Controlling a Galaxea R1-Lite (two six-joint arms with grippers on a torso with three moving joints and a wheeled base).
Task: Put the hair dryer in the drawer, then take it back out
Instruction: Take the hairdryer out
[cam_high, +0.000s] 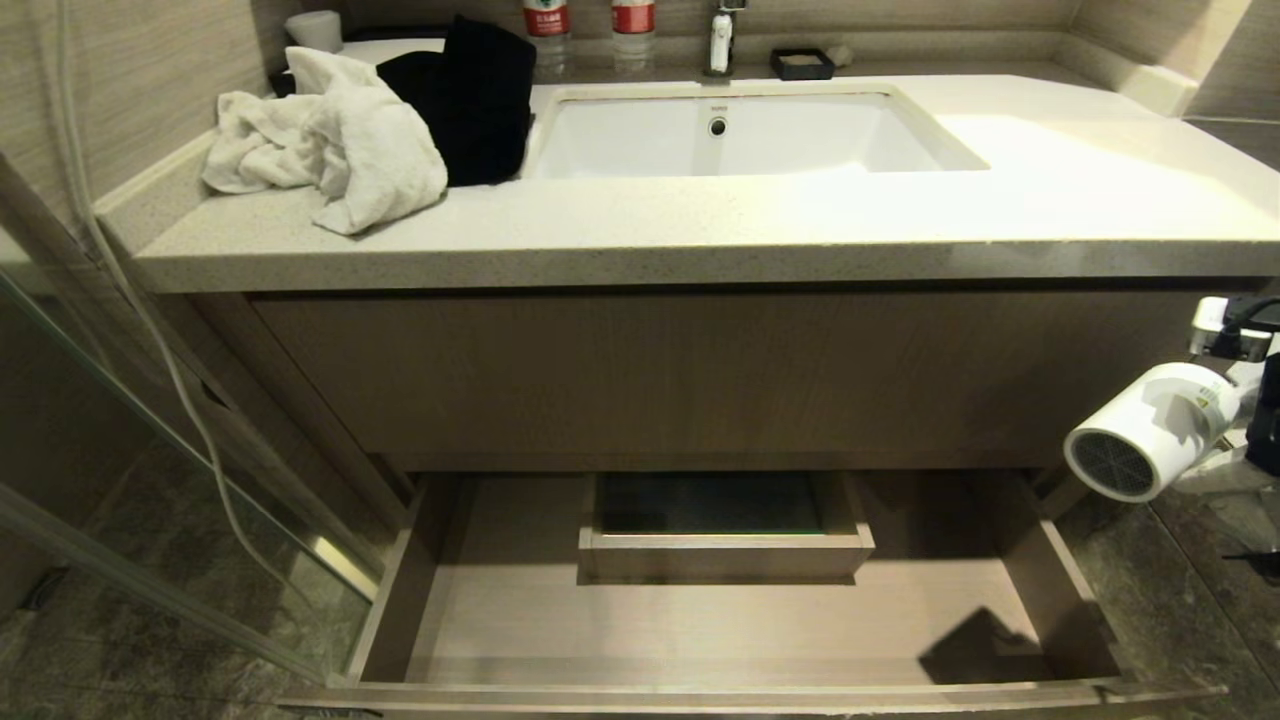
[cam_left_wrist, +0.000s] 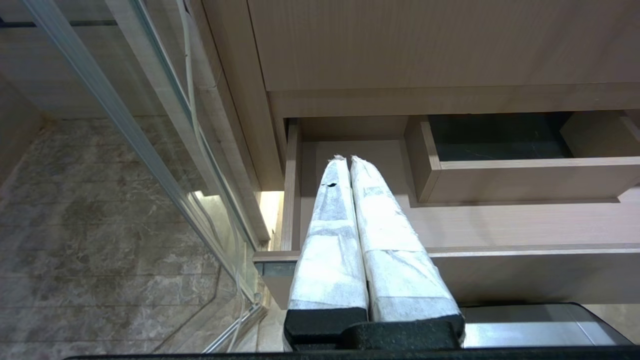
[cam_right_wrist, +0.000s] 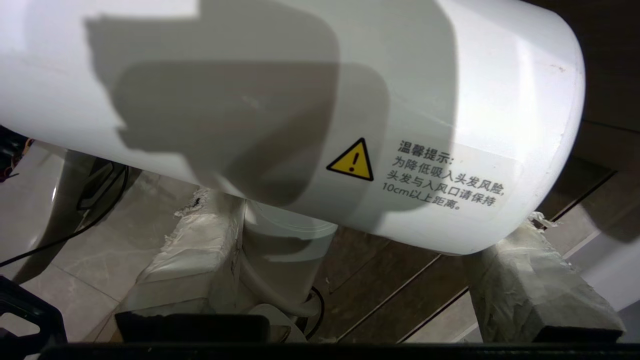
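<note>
Holding the hair dryer (cam_high: 1150, 432) up in the air, off past the right end of the pulled-out drawer (cam_high: 720, 620), grille facing the drawer. Pinching its white barrel between the right gripper (cam_right_wrist: 350, 260) fingers. Pressing the left gripper (cam_left_wrist: 348, 161) fingers together, pointing over the drawer's left end.

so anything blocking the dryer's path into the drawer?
Nothing visible. The drawer is open with bare floor; the right gripper holds the dryer beyond its right end. Only the boxed cut-out sits mid-back.

White hair dryer (cam_high: 1150, 430) beside open drawer (cam_high: 720, 610).
</note>
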